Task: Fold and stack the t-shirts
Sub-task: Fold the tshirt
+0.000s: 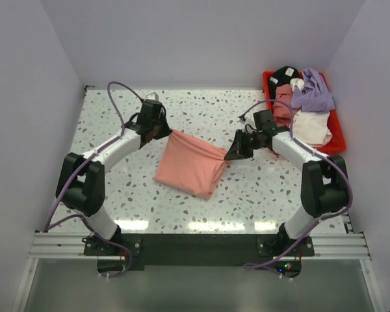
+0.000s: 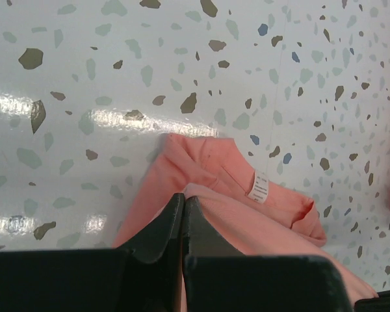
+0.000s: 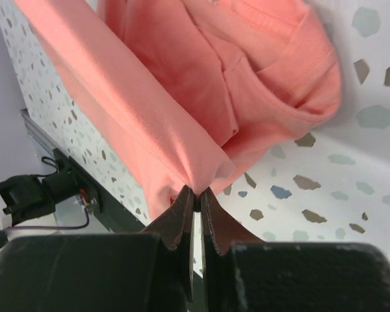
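Note:
A salmon-pink t-shirt [image 1: 192, 164] hangs folded between my two grippers over the middle of the table, its lower edge resting on the tabletop. My left gripper [image 1: 167, 130] is shut on its far-left corner; in the left wrist view the gripper [image 2: 183, 198] pinches the pink cloth [image 2: 234, 188] near a white label [image 2: 259, 187]. My right gripper [image 1: 229, 155] is shut on the right corner; in the right wrist view the gripper [image 3: 196, 193] pinches a fold of the t-shirt [image 3: 182, 97].
A red bin [image 1: 338, 133] at the back right holds several crumpled t-shirts: lilac [image 1: 314, 93], white [image 1: 311, 127], dusty red [image 1: 283, 104] and black [image 1: 286, 73]. White walls close in the speckled table [image 1: 260, 188] on three sides.

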Controlling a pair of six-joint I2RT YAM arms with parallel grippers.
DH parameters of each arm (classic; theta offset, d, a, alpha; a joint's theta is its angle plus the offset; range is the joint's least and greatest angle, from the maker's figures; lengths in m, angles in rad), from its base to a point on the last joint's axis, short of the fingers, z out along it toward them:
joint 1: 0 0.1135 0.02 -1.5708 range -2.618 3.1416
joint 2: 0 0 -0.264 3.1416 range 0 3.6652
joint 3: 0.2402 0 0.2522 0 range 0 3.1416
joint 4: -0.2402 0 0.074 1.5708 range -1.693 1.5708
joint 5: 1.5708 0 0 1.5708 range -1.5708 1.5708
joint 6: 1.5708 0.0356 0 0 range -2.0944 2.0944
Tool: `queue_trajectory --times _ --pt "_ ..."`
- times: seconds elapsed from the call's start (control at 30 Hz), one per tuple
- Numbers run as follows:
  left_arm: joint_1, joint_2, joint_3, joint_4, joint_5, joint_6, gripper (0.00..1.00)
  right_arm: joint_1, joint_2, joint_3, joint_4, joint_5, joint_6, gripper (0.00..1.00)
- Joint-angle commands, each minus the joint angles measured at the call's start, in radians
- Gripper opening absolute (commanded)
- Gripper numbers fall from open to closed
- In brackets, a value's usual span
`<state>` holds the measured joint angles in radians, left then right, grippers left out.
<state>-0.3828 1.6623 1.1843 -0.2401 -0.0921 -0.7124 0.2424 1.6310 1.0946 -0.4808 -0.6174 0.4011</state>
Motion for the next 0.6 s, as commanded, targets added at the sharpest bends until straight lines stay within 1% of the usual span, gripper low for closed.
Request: queue_trajectory --times 0.0,0.17,0.2,0.23,0.27,0.3,0.33,0.37,0.4,0.43,0.47,0.5,0.53,0.57 --pt "0.019 0.046 0.081 0.076 -0.084 0.044 0.0 -0.025 0.05 0.045 0.007 0.057 -0.013 0.0" --pt "0.019 0.135 0.136 0.073 -0.09 0.048 0.0 -0.035 0.105 0.086 0.05 0.119 -0.002 0.01" --pt "0.019 0.149 0.146 0.068 -0.09 0.048 0.0 -0.037 0.119 0.097 0.047 0.137 -0.002 0.02" --pt "0.019 0.161 0.153 0.065 -0.09 0.051 0.0 -0.037 0.139 0.115 0.05 0.14 -0.004 0.08" --pt "0.019 0.186 0.176 0.058 -0.083 0.054 0.06 -0.038 0.15 0.125 0.053 0.146 -0.008 0.12" --pt "0.019 0.197 0.188 0.052 -0.08 0.059 0.14 -0.038 0.158 0.136 0.05 0.16 -0.01 0.18" --pt "0.019 0.208 0.199 0.05 -0.077 0.065 0.34 -0.038 0.171 0.16 0.047 0.163 -0.022 0.34" --pt "0.019 0.218 0.215 0.048 -0.061 0.074 0.44 -0.038 0.176 0.172 0.044 0.168 -0.025 0.35" --pt "0.019 0.221 0.222 0.05 -0.055 0.077 0.51 -0.038 0.179 0.185 0.035 0.169 -0.03 0.36" --pt "0.019 0.223 0.227 0.05 -0.049 0.082 0.57 -0.038 0.179 0.201 0.031 0.162 -0.034 0.49" --pt "0.019 0.217 0.232 0.048 -0.035 0.083 0.68 -0.038 0.17 0.206 0.024 0.159 -0.045 0.74" --pt "0.019 0.211 0.23 0.047 -0.032 0.083 0.73 -0.038 0.159 0.208 0.025 0.157 -0.047 0.74" --pt "0.019 0.202 0.225 0.047 -0.026 0.085 0.81 -0.038 0.147 0.194 0.03 0.142 -0.047 0.99" --pt "0.018 0.179 0.209 0.047 -0.018 0.085 0.85 -0.038 0.133 0.185 0.036 0.131 -0.047 0.99"
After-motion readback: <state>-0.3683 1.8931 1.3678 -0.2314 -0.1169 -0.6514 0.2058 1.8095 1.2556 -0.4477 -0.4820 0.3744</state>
